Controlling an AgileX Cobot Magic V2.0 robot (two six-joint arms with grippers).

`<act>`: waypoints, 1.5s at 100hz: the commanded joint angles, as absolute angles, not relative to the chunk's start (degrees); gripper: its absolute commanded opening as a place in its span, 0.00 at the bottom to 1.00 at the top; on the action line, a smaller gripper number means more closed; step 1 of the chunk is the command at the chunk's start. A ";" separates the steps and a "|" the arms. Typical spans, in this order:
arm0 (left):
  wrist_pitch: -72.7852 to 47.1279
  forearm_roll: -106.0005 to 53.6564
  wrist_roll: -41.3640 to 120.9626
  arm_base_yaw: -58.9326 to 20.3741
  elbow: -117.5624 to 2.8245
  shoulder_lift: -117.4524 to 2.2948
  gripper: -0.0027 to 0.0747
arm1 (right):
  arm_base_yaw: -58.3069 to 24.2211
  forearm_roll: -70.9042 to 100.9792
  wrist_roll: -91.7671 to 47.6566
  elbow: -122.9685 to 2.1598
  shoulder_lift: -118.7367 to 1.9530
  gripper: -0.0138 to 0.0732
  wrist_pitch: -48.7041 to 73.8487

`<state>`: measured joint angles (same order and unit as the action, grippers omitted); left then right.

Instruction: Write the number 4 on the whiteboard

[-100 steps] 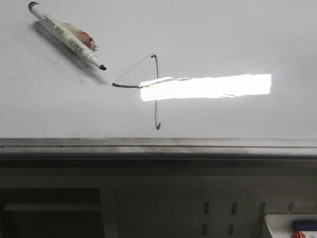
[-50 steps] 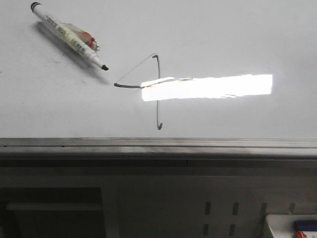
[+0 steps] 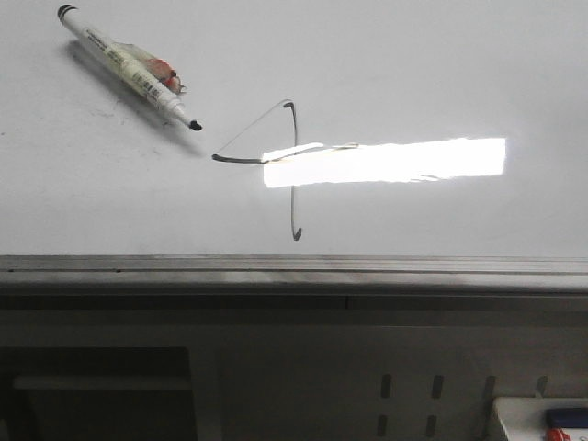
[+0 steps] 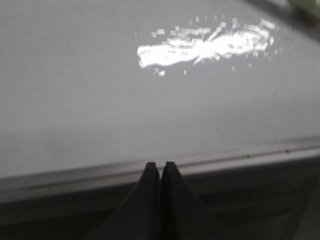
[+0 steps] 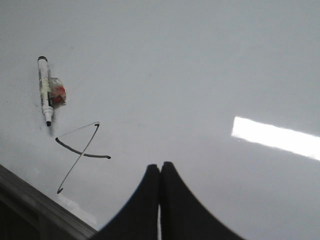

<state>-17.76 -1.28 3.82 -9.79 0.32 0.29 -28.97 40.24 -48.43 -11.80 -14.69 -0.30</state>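
A hand-drawn number 4 [image 3: 280, 158] in thin dark lines stands near the middle of the whiteboard [image 3: 441, 64]; the right wrist view shows the number 4 [image 5: 80, 150] too. An uncapped white marker [image 3: 129, 67] lies on the board at the far left, its black tip pointing at the 4, and the marker [image 5: 46, 90] shows again in the right wrist view. My left gripper [image 4: 161, 165] is shut and empty over the board's grey edge strip [image 4: 225, 156]. Over the board beside the 4, my right gripper [image 5: 160, 166] is shut on nothing. Neither gripper shows in the front view.
A bright rectangular light reflection [image 3: 386, 161] crosses the 4's bar. The grey metal edge strip [image 3: 294, 266] runs along the board's near side. Below it is a grey slotted panel [image 3: 404, 395] and a white tray [image 3: 542, 424] with blue and red items at the lower right.
The whole front view has shifted very slightly; the marker and the 4 sit a few pixels further right than a second ago. Nothing else differs.
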 commanded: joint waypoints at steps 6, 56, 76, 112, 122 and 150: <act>-16.31 -1.54 3.19 -9.61 2.16 1.71 0.01 | -28.72 40.29 -48.61 -13.21 -14.95 0.08 -4.16; 11.55 -7.57 2.89 -9.61 2.16 1.71 0.01 | -28.72 40.29 -48.61 -13.21 -14.95 0.08 -4.16; 11.55 -7.57 2.89 -9.61 2.16 1.71 0.01 | -28.72 40.29 -48.61 -13.21 -14.95 0.08 -4.16; 11.55 -7.57 2.89 -9.61 2.16 1.71 0.01 | -28.67 40.45 -48.61 -11.10 -14.57 0.08 -6.23; 11.55 -7.57 2.89 -9.61 2.16 1.71 0.01 | -28.07 29.47 -48.13 -7.46 -13.66 0.08 -10.56; 11.55 -7.57 2.89 -9.61 2.16 1.71 0.01 | -14.23 -9.80 1.70 -0.89 -8.05 0.08 5.26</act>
